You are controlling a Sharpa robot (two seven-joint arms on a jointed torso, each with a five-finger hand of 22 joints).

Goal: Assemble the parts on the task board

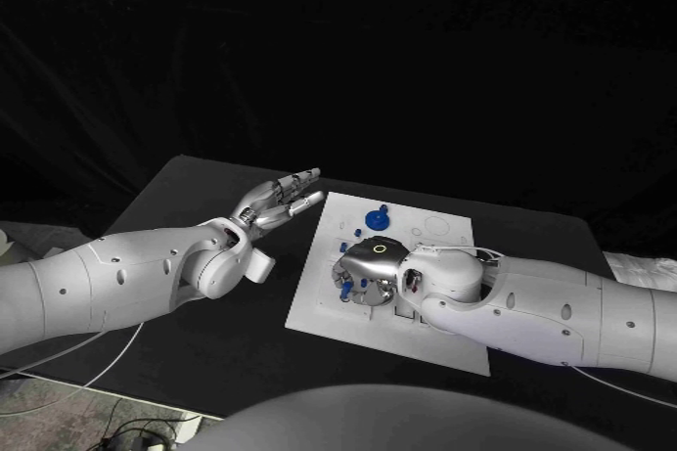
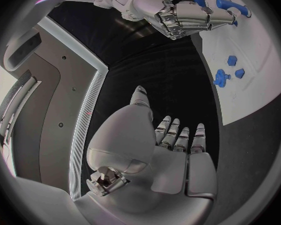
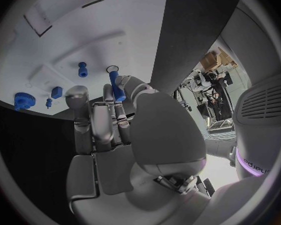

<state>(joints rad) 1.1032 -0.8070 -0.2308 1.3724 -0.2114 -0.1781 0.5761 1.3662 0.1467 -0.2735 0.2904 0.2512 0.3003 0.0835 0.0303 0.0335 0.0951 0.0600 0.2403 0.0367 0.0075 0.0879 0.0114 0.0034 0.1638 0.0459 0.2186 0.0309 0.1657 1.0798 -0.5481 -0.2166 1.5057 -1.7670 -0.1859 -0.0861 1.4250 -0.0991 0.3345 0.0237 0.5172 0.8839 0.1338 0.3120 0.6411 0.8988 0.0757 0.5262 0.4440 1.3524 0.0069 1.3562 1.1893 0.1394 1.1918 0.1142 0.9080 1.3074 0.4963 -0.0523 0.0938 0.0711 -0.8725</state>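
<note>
Right hand [image 1: 370, 267] sits low over the middle of the task board [image 1: 437, 226], fingers [image 3: 98, 119] curled around a long blue peg [image 3: 116, 86]; the wrist view shows that peg pinched between thumb and fingers, standing just beside a small round hole in the plate; whether its tip touches the plate, I cannot tell. A short blue pin [image 3: 82, 69] stands a little beyond, apart from the hand. The board's near edge, under the right forearm, has bare white plate. Left hand [image 1: 280, 199] hovers off the board's left edge, over black counter [image 1: 184, 192]; fingers [image 2: 178, 135] straight, slightly parted, holding nothing; dark open counter lies between it and the board. Farther up the board, a blue gear [image 1: 377, 218] lies near the far left corner, with a blue hex piece [image 2: 232, 60] and a smaller one [image 2: 240, 73] beside it; the far right of the plate is bare white out to its edge.
</note>
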